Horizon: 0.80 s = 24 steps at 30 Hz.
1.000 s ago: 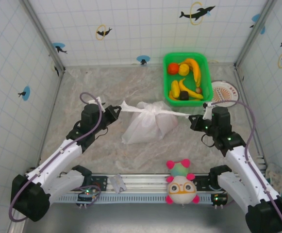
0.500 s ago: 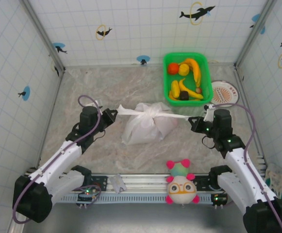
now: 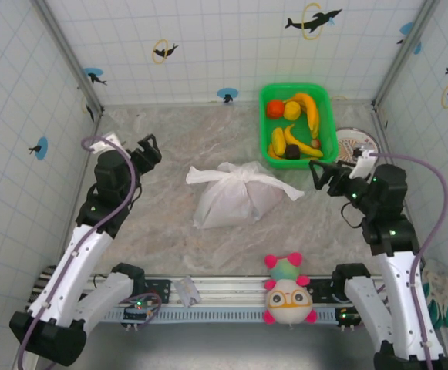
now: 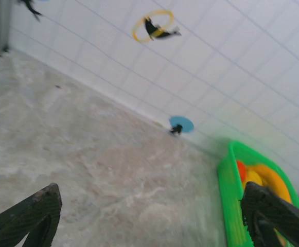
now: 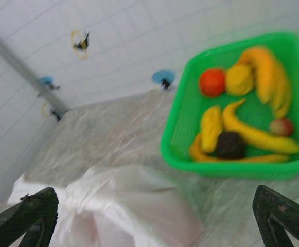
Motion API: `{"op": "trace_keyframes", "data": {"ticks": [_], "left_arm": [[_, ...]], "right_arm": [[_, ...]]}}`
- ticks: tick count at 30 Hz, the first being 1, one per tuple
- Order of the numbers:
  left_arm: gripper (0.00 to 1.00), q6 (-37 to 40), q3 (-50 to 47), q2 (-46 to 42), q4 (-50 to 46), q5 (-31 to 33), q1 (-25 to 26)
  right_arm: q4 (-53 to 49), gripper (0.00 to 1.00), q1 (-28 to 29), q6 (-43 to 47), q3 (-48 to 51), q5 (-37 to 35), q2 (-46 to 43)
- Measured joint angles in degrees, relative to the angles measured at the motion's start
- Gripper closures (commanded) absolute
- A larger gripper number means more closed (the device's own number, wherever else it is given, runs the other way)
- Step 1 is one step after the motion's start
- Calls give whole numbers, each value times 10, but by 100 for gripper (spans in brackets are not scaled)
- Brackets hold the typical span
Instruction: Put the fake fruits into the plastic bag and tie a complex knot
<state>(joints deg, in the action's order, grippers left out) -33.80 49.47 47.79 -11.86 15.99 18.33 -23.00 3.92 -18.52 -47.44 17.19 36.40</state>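
Observation:
The white plastic bag [image 3: 235,199] lies in the middle of the table, its handles tied into a knot [image 3: 240,174] with two flat tails lying slack to either side. A faint pink shows through the bag [image 5: 123,206]. My left gripper [image 3: 148,150] is open and empty, up and to the left of the bag. My right gripper [image 3: 324,173] is open and empty, just right of the right tail. More fake fruits sit in the green basket [image 3: 328,116]: an orange [image 5: 212,82], bananas [image 5: 267,72] and a dark purple one [image 5: 230,145].
A round plush toy [image 3: 288,293] with glasses sits at the near edge between the arm bases. A round patterned plate [image 3: 357,146] lies right of the basket [image 4: 226,198]. Tiled walls close in the table on three sides.
Both grippers opened and let go of the bag's tails, then drew back outward, left arm to the left, right arm to the right. The tails, taut before, now lie slack.

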Motion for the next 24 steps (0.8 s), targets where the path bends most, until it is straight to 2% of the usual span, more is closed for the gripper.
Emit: {"op": "trace_keyframes", "data": {"ticks": [3, 6, 10, 15, 19, 24], "left_arm": [[3, 39, -29, -35, 16, 116, 0], [3, 86, -111, -69, 75, 231, -2], [3, 153, -211, -58, 163, 311, -26], [3, 206, -269, 5, 240, 327, -83], [3, 244, -318, 49, 349, 285, -114], [3, 285, -336, 146, 433, 226, -123]], "right_arm": [[-1, 0, -42, 12, -3, -67, -1], [37, 0, -83, 5, 57, -127, 2], [101, 0, -109, -10, 186, -221, 30], [203, 0, -110, -10, 270, -287, 114], [334, 0, -109, 2, 290, -315, 204], [507, 0, -100, 17, 292, -322, 329]]}}
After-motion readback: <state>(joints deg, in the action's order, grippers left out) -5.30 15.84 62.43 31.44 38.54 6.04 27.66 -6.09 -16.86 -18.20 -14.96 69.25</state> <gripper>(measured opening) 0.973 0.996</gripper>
